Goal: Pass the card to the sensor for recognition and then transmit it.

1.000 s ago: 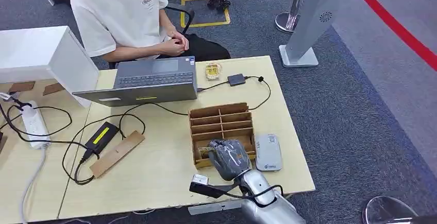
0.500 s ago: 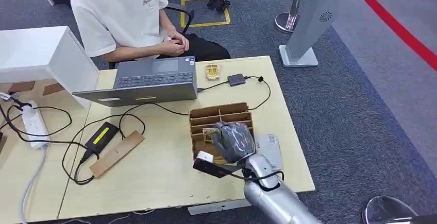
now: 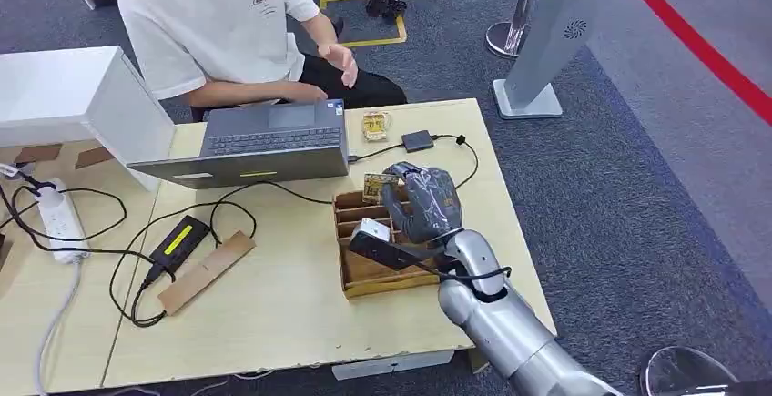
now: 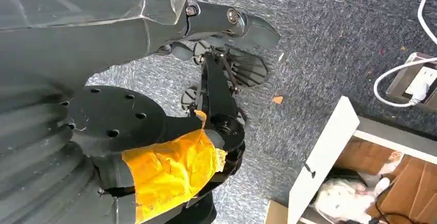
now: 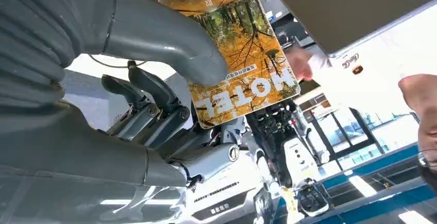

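We see our right hand (image 3: 421,203) has risen from the near end of the wooden organizer (image 3: 390,252) to above its far end, pinching the card (image 3: 377,185), which is now lifted clear. Across the tabletop (image 3: 273,305), the person's hand (image 3: 339,61) has unclasped and is raised.

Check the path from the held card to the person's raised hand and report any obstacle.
The right hand holds the card above the wooden box. Between it and the person's hand lie only low things: a cable and the laptop's corner. Nothing visible blocks it.
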Action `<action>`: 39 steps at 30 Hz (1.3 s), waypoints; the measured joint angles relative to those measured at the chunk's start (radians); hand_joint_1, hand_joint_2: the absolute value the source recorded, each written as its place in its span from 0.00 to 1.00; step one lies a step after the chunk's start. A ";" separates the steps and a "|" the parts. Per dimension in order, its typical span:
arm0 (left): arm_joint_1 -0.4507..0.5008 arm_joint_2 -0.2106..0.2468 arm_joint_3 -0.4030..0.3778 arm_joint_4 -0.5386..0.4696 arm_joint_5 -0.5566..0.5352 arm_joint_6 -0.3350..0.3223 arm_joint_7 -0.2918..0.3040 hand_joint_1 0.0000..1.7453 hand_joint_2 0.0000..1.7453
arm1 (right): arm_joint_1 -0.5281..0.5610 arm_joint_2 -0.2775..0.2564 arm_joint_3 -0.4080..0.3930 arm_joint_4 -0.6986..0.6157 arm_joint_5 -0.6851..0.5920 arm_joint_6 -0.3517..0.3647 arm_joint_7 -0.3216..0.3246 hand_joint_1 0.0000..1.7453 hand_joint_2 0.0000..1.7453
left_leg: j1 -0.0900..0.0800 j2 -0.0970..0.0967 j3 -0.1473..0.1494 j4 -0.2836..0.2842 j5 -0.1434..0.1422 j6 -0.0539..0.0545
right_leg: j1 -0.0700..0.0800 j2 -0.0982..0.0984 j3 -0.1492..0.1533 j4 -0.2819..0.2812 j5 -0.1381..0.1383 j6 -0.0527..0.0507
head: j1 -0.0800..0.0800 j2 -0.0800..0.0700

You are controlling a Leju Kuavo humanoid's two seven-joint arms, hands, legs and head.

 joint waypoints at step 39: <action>-0.012 -0.004 -0.052 0.000 -0.027 -0.024 0.024 0.00 1.00 | -0.462 0.071 0.041 0.362 0.167 0.104 0.184 0.00 1.00 | 0.000 0.000 -0.001 0.000 0.002 -0.002 | 0.000 0.000 -0.001 0.001 0.002 -0.002 | 0.000 0.000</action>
